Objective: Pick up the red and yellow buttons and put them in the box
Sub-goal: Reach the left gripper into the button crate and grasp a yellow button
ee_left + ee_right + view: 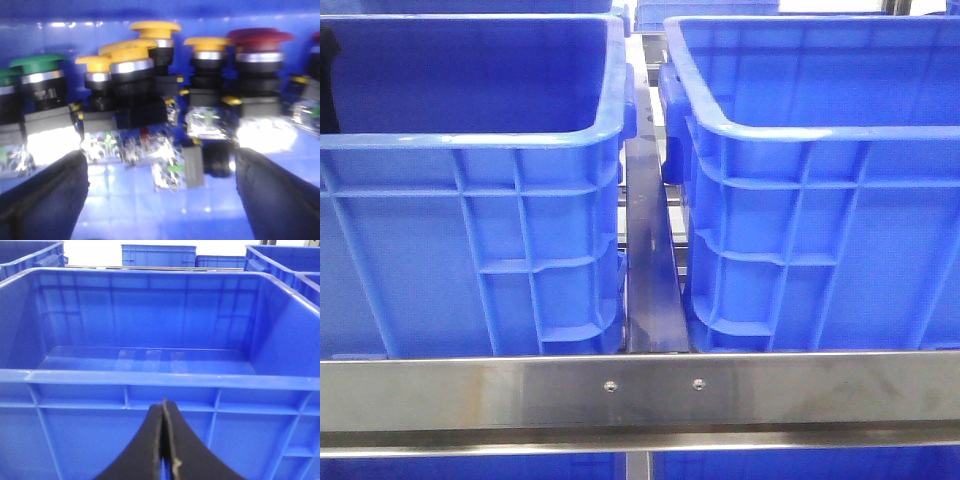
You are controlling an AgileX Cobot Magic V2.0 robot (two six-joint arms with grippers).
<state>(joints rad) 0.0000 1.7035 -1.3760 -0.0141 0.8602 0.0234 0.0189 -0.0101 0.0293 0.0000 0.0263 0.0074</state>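
Observation:
In the left wrist view several mushroom-head push buttons stand on the blue floor of a crate. Several have yellow caps point(155, 27) and one has a dark red cap point(260, 36). My left gripper point(160, 165) is open and empty just short of them, with one dark finger point(45, 200) at each side. My right gripper point(164, 407) is shut on nothing, outside the near wall of an empty blue crate point(150, 377). In the front view the two blue crates, left point(470, 150) and right point(800, 130), stand side by side. Only a dark part of my left gripper shows there, at the left edge.
Green-capped buttons point(37, 61) stand beside the yellow ones. Another red cap point(316, 36) is cut off by the picture's edge. A steel rail point(640, 390) runs across in front of the crates, with a narrow gap point(650, 260) between them. More blue crates point(158, 255) stand behind.

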